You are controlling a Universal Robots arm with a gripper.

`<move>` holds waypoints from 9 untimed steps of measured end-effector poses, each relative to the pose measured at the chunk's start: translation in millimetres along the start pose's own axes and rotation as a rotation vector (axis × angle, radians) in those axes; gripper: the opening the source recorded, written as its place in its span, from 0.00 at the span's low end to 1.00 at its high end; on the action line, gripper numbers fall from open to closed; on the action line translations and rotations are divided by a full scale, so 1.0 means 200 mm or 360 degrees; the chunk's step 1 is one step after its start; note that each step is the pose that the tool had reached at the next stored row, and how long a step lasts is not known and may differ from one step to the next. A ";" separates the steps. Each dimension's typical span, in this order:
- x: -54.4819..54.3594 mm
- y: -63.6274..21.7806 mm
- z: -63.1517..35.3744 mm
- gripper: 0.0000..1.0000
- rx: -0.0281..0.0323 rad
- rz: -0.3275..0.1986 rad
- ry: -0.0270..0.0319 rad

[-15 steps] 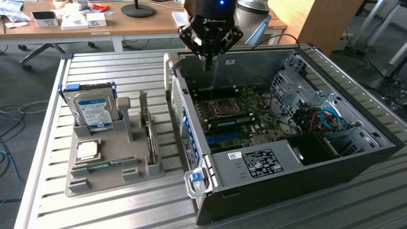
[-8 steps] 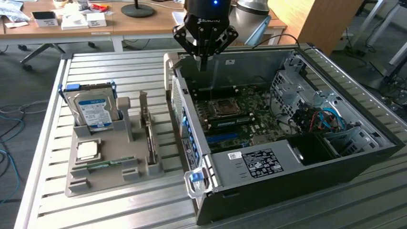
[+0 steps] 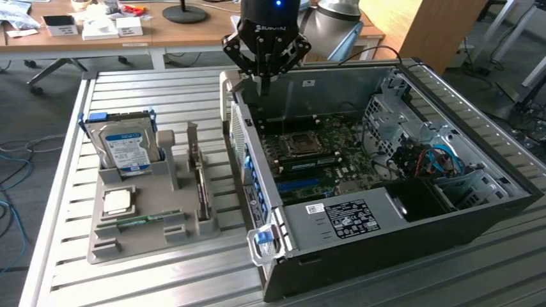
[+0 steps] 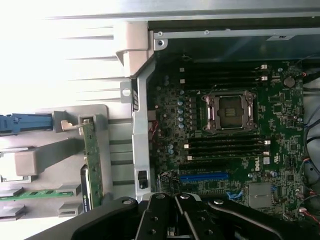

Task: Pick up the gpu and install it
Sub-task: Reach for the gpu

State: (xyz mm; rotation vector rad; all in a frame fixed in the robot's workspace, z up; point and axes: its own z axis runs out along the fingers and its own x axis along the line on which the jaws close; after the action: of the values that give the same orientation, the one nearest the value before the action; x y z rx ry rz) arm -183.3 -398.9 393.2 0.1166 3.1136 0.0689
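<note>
The gripper (image 3: 265, 78) hangs above the far corner of the open computer case (image 3: 477, 211), over the wall nearest the parts holder. Its pincer is drawn fully together with nothing between the fingers. The gpu (image 3: 201, 185) stands on its long edge in a slot of the grey holder (image 3: 162, 238), well apart from the gripper and on the exterior view's left of the case, its metal bracket at the far end. In the wrist view the gpu (image 4: 93, 160) shows as a thin green strip just beside the case wall, with the gripper (image 4: 175, 201) over the motherboard's (image 4: 280, 120) edge. That wall stands between the card and the board. Sharing the holder are a hard drive (image 3: 128, 148) in a blue caddy, a processor chip (image 3: 117, 202) and what looks like a green memory stick (image 3: 137, 220). Inside the case are the empty processor socket (image 3: 298, 144), a blue expansion slot (image 4: 204, 176), the power supply (image 3: 350, 220) and a tangle of blue and red cables (image 3: 431, 160).
</note>
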 end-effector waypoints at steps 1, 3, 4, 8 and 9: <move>0.01 -0.001 0.000 0.11 0.00001 0.0000 0.00001; 0.03 -0.002 -0.001 0.11 0.00001 0.0000 0.00001; 0.04 -0.003 -0.001 0.11 0.00001 0.0000 0.00001; 0.08 -0.006 -0.002 0.11 0.00001 0.0000 0.00001; 0.09 -0.007 -0.003 0.11 0.00002 0.0000 0.00001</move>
State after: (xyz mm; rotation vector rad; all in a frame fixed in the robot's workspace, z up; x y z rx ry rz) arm -201.9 -398.8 393.2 0.1166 3.1137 0.0687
